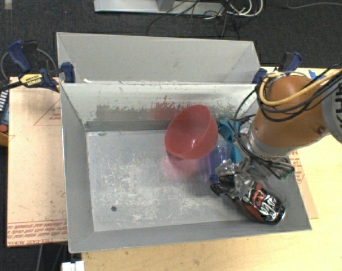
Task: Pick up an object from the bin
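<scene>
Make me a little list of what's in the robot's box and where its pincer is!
box: grey metal bin
bowl: pink bowl, tipped on its side by the back wall, right of the middle
packet: black packet with red and white print, front right corner
see-through thing: bluish clear thing, just under the bowl
teal thing: teal thing, partly hidden by the arm
pincer: pincer, low over the packet's left end; whether it touches can't be told
</scene>
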`<state>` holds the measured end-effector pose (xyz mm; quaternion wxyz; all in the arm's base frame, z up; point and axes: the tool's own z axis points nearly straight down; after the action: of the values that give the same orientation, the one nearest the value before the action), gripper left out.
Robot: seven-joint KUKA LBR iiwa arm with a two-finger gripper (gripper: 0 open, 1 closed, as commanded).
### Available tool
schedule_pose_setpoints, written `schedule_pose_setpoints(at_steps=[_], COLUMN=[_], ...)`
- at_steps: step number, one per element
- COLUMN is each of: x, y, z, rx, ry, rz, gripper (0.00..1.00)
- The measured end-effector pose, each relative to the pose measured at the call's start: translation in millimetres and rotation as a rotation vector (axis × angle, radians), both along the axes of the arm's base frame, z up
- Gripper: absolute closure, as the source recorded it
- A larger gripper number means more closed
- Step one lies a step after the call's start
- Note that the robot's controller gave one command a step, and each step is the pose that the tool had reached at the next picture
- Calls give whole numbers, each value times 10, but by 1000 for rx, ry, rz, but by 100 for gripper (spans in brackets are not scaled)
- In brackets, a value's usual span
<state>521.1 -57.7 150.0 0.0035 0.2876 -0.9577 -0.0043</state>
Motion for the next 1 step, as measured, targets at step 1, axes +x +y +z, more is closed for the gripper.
schedule_pose_setpoints(at_steps=[1], x=[-4], y=[3], z=[64], rx=[1], ry=[1], rz=[-1], gripper=[100])
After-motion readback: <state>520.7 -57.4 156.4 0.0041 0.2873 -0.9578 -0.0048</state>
